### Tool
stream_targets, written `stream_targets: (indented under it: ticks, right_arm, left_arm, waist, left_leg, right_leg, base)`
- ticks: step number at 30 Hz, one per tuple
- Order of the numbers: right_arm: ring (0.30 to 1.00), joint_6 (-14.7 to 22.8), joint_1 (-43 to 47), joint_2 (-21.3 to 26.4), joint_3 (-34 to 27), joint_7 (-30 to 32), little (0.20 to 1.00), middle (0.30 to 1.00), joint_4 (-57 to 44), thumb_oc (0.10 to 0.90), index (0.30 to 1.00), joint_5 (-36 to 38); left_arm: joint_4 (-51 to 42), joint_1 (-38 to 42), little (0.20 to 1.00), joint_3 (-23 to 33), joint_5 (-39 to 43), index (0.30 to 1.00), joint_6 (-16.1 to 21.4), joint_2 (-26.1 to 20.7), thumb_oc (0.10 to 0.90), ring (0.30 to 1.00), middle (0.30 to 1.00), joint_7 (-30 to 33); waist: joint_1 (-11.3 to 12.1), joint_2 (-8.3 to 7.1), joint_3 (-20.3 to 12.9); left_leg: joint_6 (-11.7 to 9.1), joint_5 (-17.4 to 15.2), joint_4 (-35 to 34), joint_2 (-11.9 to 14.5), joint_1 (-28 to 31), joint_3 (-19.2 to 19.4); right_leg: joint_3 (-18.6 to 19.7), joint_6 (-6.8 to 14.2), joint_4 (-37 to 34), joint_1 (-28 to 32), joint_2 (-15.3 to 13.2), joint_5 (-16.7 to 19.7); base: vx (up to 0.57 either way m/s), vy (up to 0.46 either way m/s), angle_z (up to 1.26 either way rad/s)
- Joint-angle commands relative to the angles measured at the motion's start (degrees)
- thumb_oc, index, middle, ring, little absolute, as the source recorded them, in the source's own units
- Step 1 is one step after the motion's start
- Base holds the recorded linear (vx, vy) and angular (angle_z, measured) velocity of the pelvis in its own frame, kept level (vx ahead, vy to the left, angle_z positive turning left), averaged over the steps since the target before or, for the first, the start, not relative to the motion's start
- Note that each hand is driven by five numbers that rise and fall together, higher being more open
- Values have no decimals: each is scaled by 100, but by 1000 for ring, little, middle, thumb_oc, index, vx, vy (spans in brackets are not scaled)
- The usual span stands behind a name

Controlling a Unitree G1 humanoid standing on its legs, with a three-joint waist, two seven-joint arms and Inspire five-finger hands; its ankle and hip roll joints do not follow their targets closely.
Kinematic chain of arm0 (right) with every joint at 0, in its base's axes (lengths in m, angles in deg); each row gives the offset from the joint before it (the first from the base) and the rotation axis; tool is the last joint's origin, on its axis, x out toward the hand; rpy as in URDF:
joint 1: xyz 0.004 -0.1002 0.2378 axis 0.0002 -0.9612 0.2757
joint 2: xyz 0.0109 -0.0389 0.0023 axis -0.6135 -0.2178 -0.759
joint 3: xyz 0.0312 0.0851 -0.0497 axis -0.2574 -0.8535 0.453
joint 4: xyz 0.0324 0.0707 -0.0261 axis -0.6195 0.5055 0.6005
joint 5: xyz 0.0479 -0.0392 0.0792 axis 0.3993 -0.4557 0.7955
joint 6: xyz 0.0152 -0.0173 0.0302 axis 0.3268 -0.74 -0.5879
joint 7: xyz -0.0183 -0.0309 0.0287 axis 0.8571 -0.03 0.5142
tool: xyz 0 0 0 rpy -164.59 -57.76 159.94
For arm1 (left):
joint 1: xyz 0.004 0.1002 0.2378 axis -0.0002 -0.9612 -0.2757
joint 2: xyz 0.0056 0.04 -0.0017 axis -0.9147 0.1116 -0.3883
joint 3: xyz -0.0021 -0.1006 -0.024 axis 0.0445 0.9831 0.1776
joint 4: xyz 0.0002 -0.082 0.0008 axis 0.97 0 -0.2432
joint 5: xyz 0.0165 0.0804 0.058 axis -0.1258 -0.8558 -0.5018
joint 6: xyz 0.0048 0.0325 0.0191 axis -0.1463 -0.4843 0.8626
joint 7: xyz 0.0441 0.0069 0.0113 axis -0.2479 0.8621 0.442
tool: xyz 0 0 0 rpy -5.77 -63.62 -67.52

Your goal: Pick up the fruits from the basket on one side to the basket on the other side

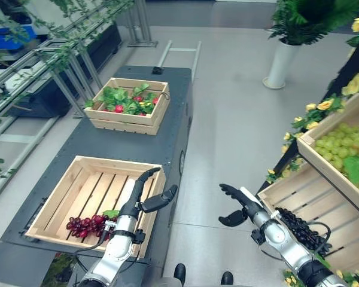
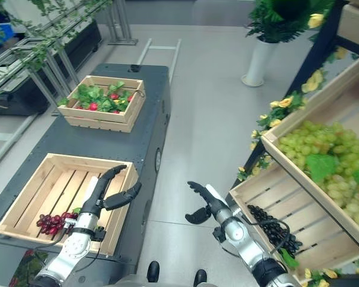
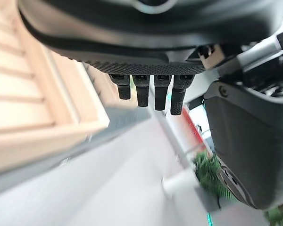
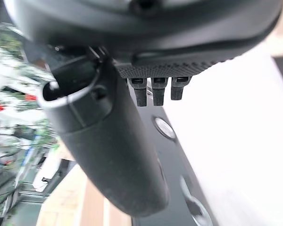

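A bunch of dark red grapes (image 1: 87, 225) lies in the near corner of a wooden crate (image 1: 60, 192) on the dark cart. My left hand (image 1: 141, 200) hovers over that crate's right rim, open and holding nothing. My right hand (image 1: 240, 205) hangs over the floor between the cart and the shelf, open and holding nothing too. On the shelf at the right, a lower crate (image 1: 290, 190) holds black grapes (image 1: 299, 230), and an upper crate (image 1: 329, 170) holds green grapes (image 1: 341, 146).
A second crate (image 1: 127, 119) with leaves and red fruit sits farther back on the cart (image 1: 167, 137). A white planter (image 1: 280, 66) stands on the floor beyond. Yellow flowers (image 1: 323, 106) line the shelf edge. Metal railings with vines run along the left.
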Motion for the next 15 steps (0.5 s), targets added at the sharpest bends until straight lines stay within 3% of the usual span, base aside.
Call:
stream_targets:
  ticks: [1,8,15]
  right_arm:
    - [900,273,280,-17,-161,344,900,900,-315,800,900,151]
    - [900,227,295,-7,-124,501,900,900,-113,800,900,146]
    - [900,211,403,31,64,490,900,900,-85,800,900,113]
  left_arm:
    - [-727,689,900,496,-304,900,751,-608,800,900,900,672]
    - [-775,777,900,1196,-892,900,765,-1182,800,900,900,1451]
    - [-250,1018,900,1425,-1300,900,373,-1841,800,900,900,1903]
  waist:
    - [70,-171,234]
    - [283,-119,683]
    - [380,-89,1138]
  left_leg:
    - [113,-834,581,-526,-35,-119]
    - [47,-987,1414,-646,-355,-372]
    - [40,-1163,2057,-704,-715,-339]
  right_leg:
    - [-270,-276,973,3,-63,-855]
    - [-606,-428,1939,-179,-237,-1259]
    - [-718,-468,2686,-331,-351,-1609]
  base:
    - [-13,28,37]
    - [-15,45,33]
    - [13,76,14]
